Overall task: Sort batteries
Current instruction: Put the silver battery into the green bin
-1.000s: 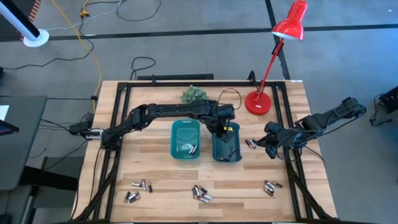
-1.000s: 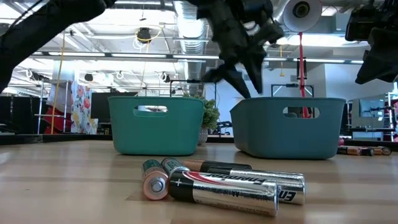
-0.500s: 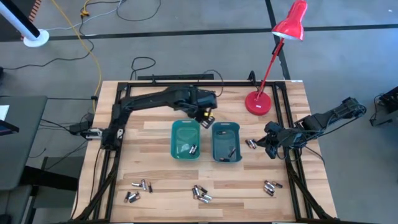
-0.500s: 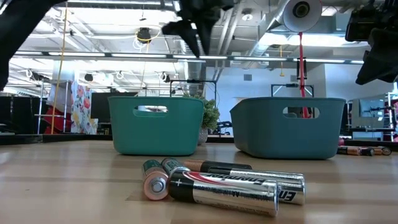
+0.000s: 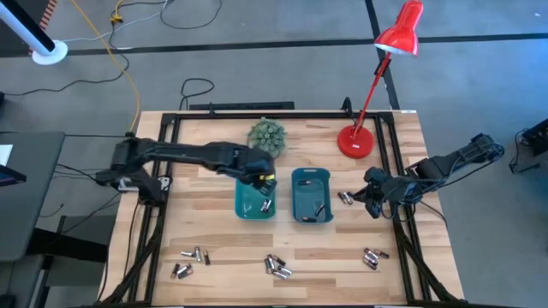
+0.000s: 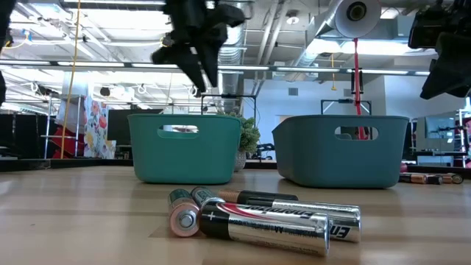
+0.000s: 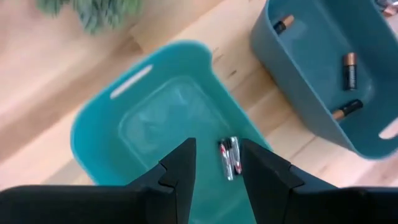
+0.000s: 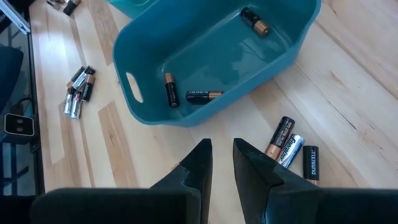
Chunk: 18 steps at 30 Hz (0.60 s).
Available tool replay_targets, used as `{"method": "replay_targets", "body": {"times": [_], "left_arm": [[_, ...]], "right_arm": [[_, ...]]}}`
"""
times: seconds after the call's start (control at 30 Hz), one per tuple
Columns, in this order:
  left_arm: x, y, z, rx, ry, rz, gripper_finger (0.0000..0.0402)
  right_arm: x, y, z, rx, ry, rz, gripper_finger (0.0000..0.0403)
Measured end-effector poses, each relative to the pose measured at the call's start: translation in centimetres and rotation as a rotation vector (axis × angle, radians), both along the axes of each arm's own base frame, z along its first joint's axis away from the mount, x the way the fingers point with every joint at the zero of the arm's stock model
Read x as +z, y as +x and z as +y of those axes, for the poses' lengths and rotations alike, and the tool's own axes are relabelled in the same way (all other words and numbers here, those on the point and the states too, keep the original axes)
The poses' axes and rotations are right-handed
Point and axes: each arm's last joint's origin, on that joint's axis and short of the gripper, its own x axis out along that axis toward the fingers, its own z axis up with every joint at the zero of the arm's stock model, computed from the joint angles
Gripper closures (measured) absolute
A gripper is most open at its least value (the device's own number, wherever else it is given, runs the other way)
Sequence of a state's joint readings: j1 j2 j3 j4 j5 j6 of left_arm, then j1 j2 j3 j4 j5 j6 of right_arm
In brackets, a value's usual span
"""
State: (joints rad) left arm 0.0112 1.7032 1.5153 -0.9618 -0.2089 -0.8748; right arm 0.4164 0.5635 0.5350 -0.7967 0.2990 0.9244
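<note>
You're early in the sort: both teal bins [image 5: 255, 202] hold a few batteries [image 5: 275, 266], but four clusters lie along the frame's bottom. Your left gripper [image 5: 259, 178] hovers empty, slightly parted, over the left bin; right gripper [image 5: 374, 199] waits mid-right, nearly closed, empty.

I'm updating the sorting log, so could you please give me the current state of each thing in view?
Left claw: open, empty, above the lighter bin.
Right claw: slightly open, empty, near three loose batteries.
Lighter bin: upright, holds silvery batteries.
Darker bin: upright, holds three dark batteries.
Red lamp: upright; lit or not, cannot tell.
</note>
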Motion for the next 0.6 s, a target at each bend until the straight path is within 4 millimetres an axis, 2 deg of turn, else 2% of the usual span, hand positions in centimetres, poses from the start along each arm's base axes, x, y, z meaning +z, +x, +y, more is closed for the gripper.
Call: {"method": "replay_targets", "body": {"times": [0.27,0.43,0.6], "left_arm": [[-0.2,-6.4,-1.7,0.059,0.008,-0.154,0.0281],[0.1,-10.1,-2.0,0.078,0.046,-0.218,0.0281],[-0.4,-12.9,-1.8,0.090,0.045,-0.245,0.0281]], "right_arm": [[0.1,0.1,-0.1,-0.013,0.005,-0.008,0.0320],[0.2,0.4,-0.8,-0.160,0.026,-0.044,0.0320],[0.4,0.7,-1.4,-0.245,0.042,-0.079,0.0312]]}}
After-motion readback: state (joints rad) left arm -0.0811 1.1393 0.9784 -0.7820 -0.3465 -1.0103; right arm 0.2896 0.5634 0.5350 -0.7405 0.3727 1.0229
